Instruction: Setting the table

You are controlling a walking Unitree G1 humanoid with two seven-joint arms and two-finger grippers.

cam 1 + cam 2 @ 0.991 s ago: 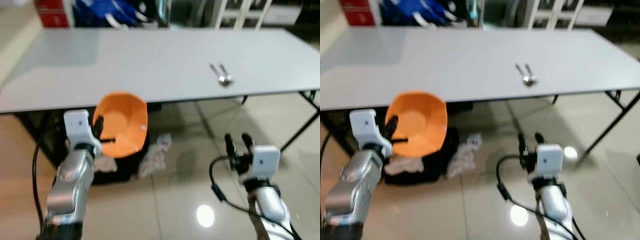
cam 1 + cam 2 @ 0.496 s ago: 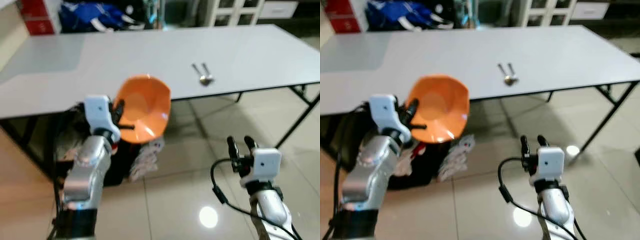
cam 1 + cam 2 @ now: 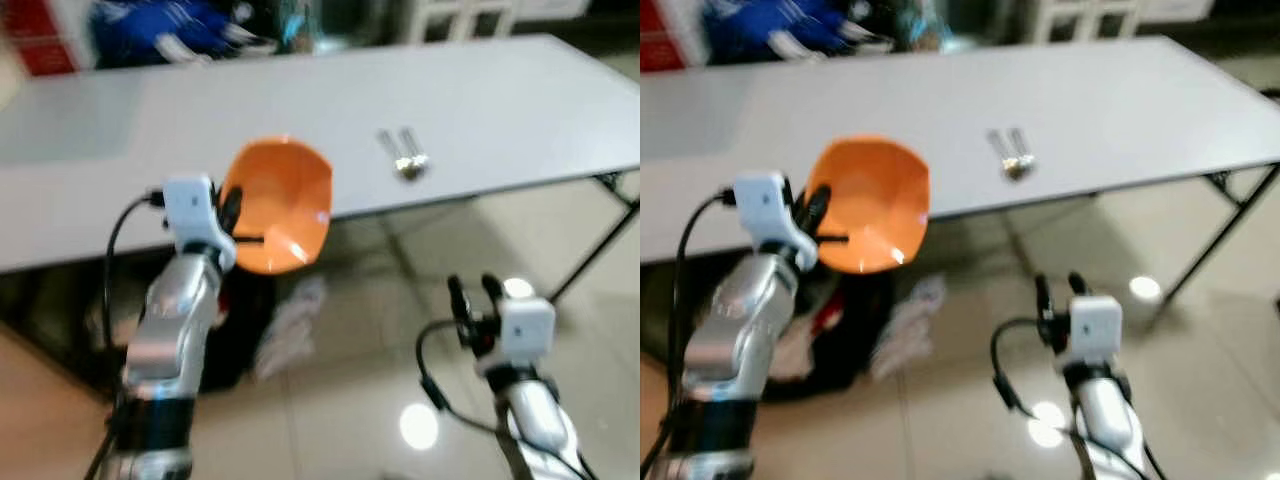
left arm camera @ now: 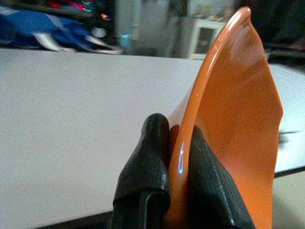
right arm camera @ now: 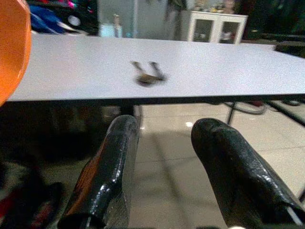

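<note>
You are looking down at a long white table (image 3: 480,110) that is stretching across the room, with the shiny tiled floor (image 3: 360,400) lying in front of it. Your left arm is reaching up toward the near edge of the table, and the left gripper (image 4: 175,143) is pinching the rim of an orange bowl (image 3: 280,205) between its two black fingers (image 4: 147,157); the fingers are pressing tightly on both sides of the rim. The bowl is tilting on its side, and it is hanging just at the table's front edge, not resting on the top. Your right gripper (image 5: 164,143) is staying lower, over the floor and well apart from the table, with its fingers parted and touching nothing. Two pieces of cutlery (image 3: 403,157), possibly spoons, are lying side by side on the table near its front edge, to the right of the bowl.
</note>
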